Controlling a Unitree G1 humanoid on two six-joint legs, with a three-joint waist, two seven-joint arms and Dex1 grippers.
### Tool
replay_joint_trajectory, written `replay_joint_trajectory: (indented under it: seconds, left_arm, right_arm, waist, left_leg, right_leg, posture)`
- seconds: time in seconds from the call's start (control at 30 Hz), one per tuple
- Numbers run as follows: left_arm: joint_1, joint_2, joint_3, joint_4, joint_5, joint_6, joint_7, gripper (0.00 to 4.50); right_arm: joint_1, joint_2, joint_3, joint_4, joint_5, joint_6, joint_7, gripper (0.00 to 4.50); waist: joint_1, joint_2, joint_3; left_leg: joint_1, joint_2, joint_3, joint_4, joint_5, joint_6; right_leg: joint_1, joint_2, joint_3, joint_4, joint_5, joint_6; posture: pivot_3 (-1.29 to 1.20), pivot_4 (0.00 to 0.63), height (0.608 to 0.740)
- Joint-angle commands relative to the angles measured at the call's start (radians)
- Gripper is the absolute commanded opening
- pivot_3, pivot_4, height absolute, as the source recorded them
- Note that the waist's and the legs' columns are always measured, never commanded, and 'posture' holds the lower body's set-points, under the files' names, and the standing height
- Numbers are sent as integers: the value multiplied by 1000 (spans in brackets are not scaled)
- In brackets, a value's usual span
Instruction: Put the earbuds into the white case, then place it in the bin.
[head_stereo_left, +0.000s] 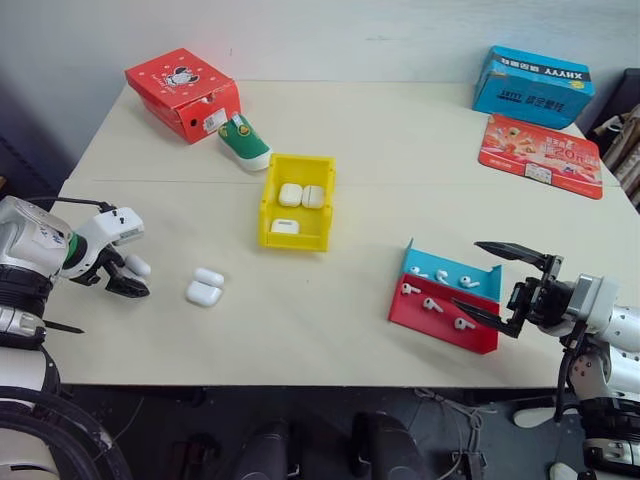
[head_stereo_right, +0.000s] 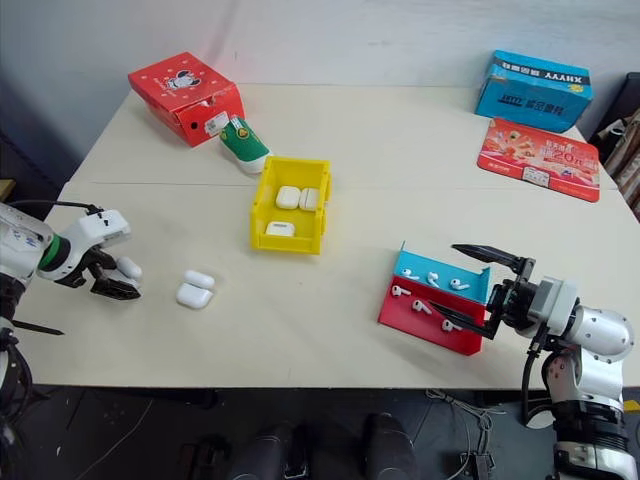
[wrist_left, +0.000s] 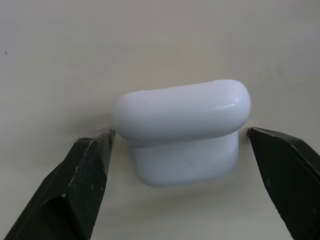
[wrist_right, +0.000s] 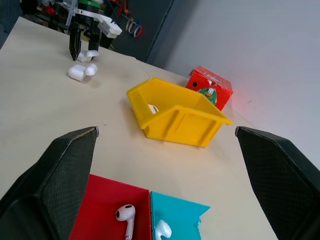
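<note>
The left claw (head_stereo_left: 135, 277) hides part of a white case (head_stereo_left: 138, 266). At three o'clock a dark bundle (head_stereo_left: 622, 130) is cut off. Earbuds (head_stereo_left: 434, 303) too small to count surely.

A glossy white case (wrist_left: 182, 131) lies on the pale table (wrist_left: 150, 40), its rounded lid slightly overhanging the narrower body beneath it. The left gripper (wrist_left: 182, 165) straddles the case, with one black finger (wrist_left: 75, 195) on either side of it. One fingertip sits right at the edge of the lid, so close that contact cannot be judged, while the other stands just beside the case with a thin strip of table showing between them.
</note>
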Motion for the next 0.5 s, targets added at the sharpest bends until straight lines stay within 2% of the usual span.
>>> replay_joint_trajectory:
  seconds: [0.03, 0.1, 0.23, 0.3, 0.4, 0.5]
  left_arm:
    - [38, 13, 12, -8, 11, 32, -5, 3332]
    - [49, 29, 27, -25, 6, 41, -15, 2802]
    - [70, 67, 81, -51, -22, 42, -27, 2791]
    - [63, 76, 159, -50, -77, 2, -9, 2791]
    - [85, 39, 431, -103, -307, -208, -21, 2791]
    - [212, 12, 657, -262, -530, -332, -157, 2791]
  right_arm:
    - [-15, -5, -21, -2, 12, -20, 2, 4500]
    - [-21, -7, -22, 7, 12, -23, 4, 4500]
    - [-29, -11, -25, 24, 10, -28, 7, 4500]
    - [-30, -14, -26, 30, 8, -30, 7, 4500]
    - [-12, -41, -34, 28, -1, -6, -2, 4500]
    - [19, -92, -56, 10, -14, 55, -46, 4500]
  waist:
    - [0, 0, 0]
    - [-1, 0, 0]
    - [-3, 0, 0]
    - [-1, 0, 0]
    - [1, -3, 2]
    - [2, -3, 2]
  left_leg:
    - [0, 0, 1, 0, 0, 0]
    - [0, 0, 2, 0, 0, 0]
    - [-1, 0, 3, 0, -1, 0]
    - [-2, 0, 4, 0, -1, 0]
    - [-7, 1, 4, 2, 0, 0]
    - [-13, 0, 1, 6, 0, 1]
  right_leg:
    - [-1, 0, 1, 0, 0, 0]
    - [-2, 0, 2, 1, 0, 0]
    - [-3, 0, 3, 1, 0, 0]
    - [-5, 0, 4, 1, 0, 0]
    - [-10, 0, 4, 3, 0, 0]
    - [-12, -2, 4, 3, 0, 0]
  posture:
    - [0, 150, 740]
    - [0, 150, 740]
    - [0, 150, 740]
    - [0, 150, 740]
    - [0, 150, 740]
    - [0, 150, 740]
